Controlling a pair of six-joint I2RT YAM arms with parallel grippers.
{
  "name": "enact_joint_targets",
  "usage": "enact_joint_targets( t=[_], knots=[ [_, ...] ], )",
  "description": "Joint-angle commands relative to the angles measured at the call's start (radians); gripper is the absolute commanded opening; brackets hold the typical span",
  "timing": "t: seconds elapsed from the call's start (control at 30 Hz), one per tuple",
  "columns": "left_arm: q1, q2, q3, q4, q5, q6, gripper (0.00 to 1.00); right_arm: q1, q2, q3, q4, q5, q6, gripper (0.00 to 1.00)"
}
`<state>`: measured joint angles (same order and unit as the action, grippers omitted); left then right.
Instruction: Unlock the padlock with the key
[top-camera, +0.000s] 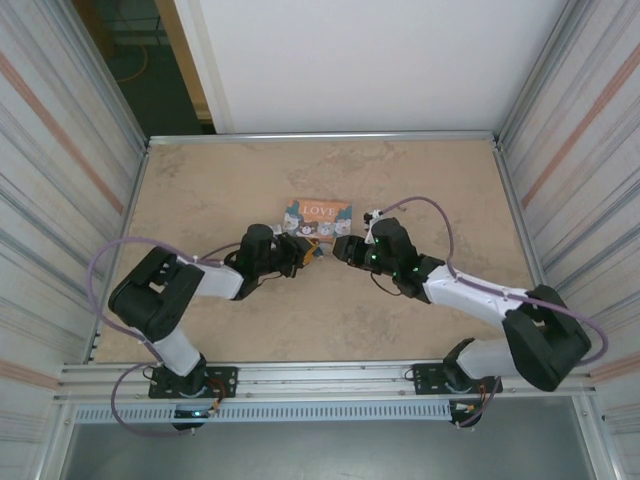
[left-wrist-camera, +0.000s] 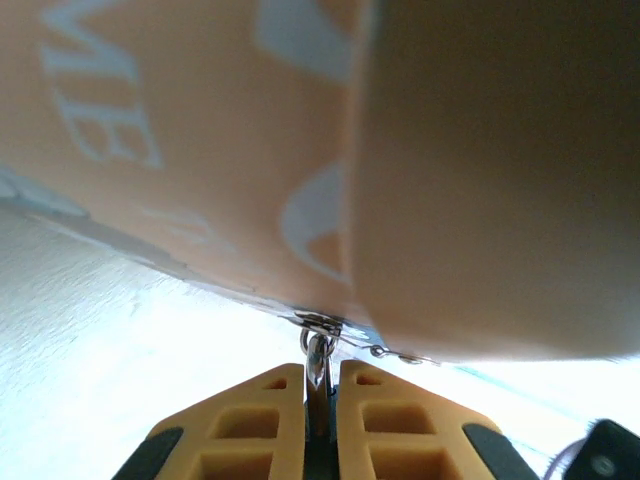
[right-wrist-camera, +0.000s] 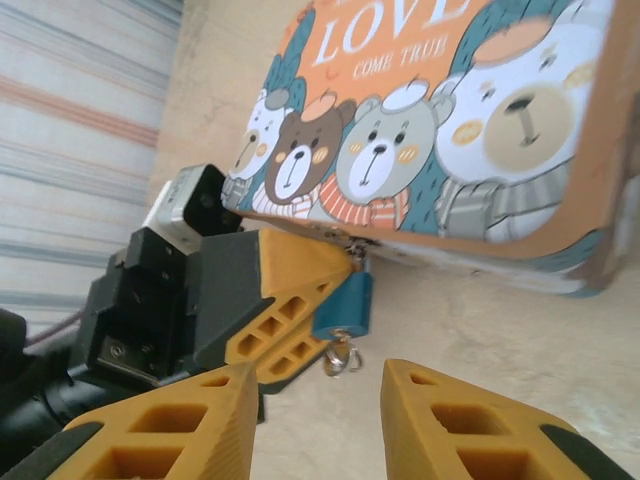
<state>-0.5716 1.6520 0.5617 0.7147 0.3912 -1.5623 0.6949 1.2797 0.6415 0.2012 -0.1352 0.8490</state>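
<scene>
Left gripper (left-wrist-camera: 322, 374) clamps the padlock (right-wrist-camera: 346, 305) at the tin's (right-wrist-camera: 400, 150) six o'clock edge. Right gripper (right-wrist-camera: 320, 388) gapes open nearby.

- I count one tin (top-camera: 318, 218) out there.
- One padlock (right-wrist-camera: 345, 307), and one small ring (right-wrist-camera: 340, 358) dangling under it.
- Four bears (right-wrist-camera: 300, 160) on the lid, by my count.
- Two arms up: left arm (top-camera: 160, 290), right arm (top-camera: 480, 295).
- Two grippers: left gripper (left-wrist-camera: 320, 385), right gripper (right-wrist-camera: 320, 400).
</scene>
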Motion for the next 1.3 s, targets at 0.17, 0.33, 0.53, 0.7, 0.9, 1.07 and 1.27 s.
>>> enact_joint_targets(
  t=[0.17,0.33,0.53,0.7,0.9,1.07,1.27],
  knots=[
    [-0.005,-0.139,0.058,-0.213,0.017,0.039,0.0,0.064,-0.185,0.035,-0.174,0.155,-0.443,0.44],
    [-0.005,-0.177,0.064,-0.266,0.029,0.024,0.0,0.15,-0.223,0.061,-0.235,0.207,-0.685,0.47],
    [-0.005,-0.232,0.097,-0.374,0.026,0.042,0.0,0.303,-0.251,0.053,-0.245,0.395,-1.045,0.47],
    [-0.005,-0.254,0.124,-0.422,0.034,0.057,0.0,0.35,-0.244,0.063,-0.261,0.462,-1.223,0.47],
    [-0.005,-0.268,0.128,-0.443,0.033,0.058,0.0,0.394,-0.174,0.106,-0.328,0.568,-1.411,0.46],
    [-0.005,-0.27,0.124,-0.442,0.035,0.054,0.0,0.407,-0.125,0.123,-0.311,0.586,-1.502,0.46],
    [-0.005,-0.27,0.119,-0.434,0.037,0.052,0.0,0.407,-0.06,0.146,-0.288,0.571,-1.561,0.46]
  ],
)
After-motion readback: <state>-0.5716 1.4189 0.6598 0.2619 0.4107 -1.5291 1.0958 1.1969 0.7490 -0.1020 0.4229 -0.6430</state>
